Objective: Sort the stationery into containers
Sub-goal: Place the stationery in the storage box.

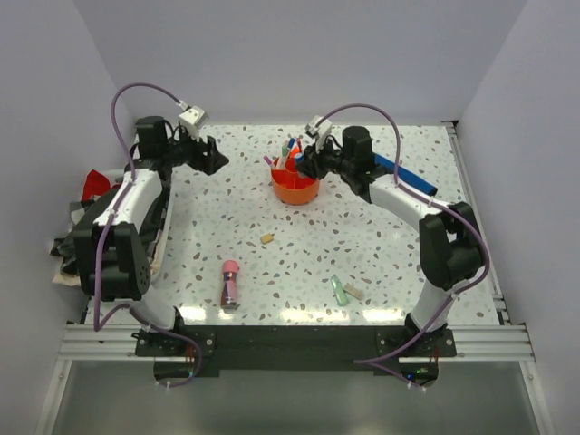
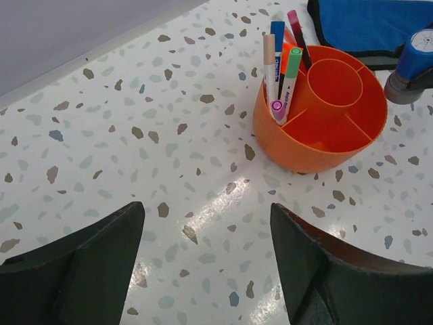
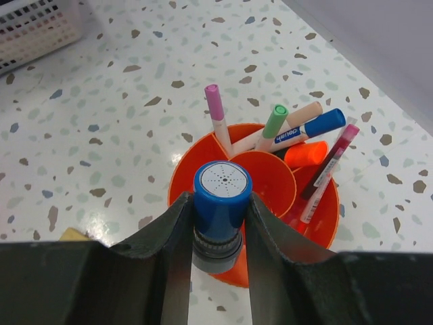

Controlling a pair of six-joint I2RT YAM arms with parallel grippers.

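Stubby blue-topped grey plastic cylinder [image 3: 222, 184] clamped mid-body by right gripper [image 3: 220, 206]; judged light, rigid, slippery. Left gripper [image 2: 206, 220] spread wide, empty.

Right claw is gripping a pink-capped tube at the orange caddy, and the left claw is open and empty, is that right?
Not quite. The tube in the right claw has a blue cap, not pink, as the right wrist view shows. The rest stands: it is at the orange caddy, and the left claw is open and empty.

Glossy speckled tabletop [image 2: 135, 135]; smooth orange plastic caddy [image 2: 298, 152]
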